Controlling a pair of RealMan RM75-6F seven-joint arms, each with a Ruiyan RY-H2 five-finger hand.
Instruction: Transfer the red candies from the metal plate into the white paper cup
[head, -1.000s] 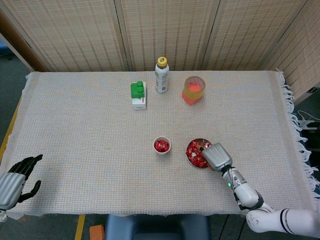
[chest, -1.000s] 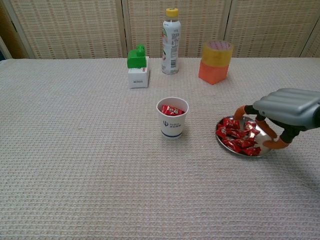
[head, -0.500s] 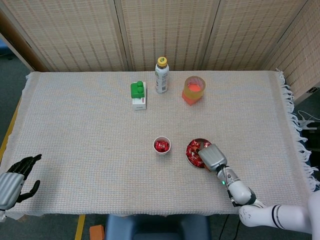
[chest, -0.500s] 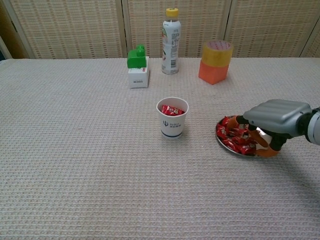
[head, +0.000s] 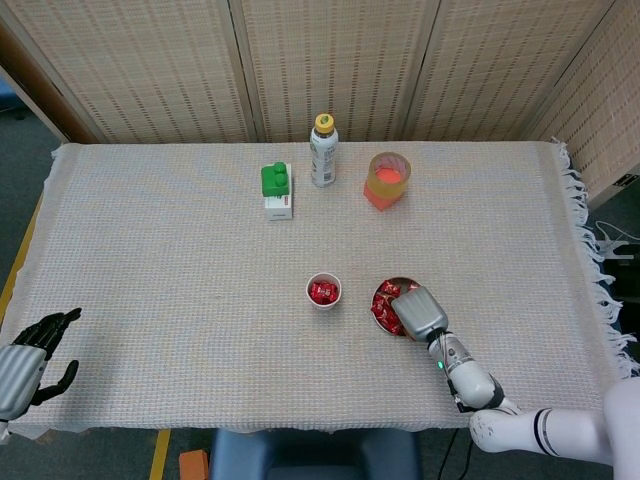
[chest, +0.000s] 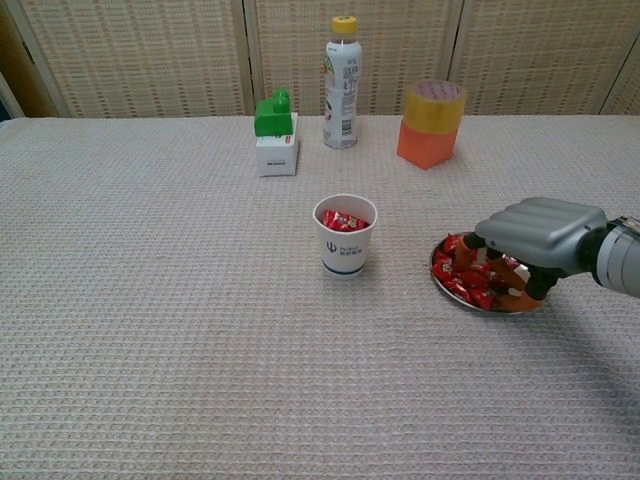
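- Table w/ cloth (head: 180, 300): bumpy, soft; metal plate (chest: 458, 294) could slide or tip if pushed on its edge.
- Right hand (chest: 535, 237): low over plate, fingers curled down into red candies (chest: 462, 272); can't tell if any candy is held. Could lift w/ nothing, or drop one on the way.
- Left hand (head: 30, 352): far off at table edge, fingers apart, holding nothing.
- White paper cup (chest: 345, 235): just beside plate, some candy inside; light, easy to knock over.

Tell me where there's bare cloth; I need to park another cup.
Bare cloth lies left of the white paper cup and along the near edge. It is crowded by the metal plate under the right hand, and along the back by the bottle.
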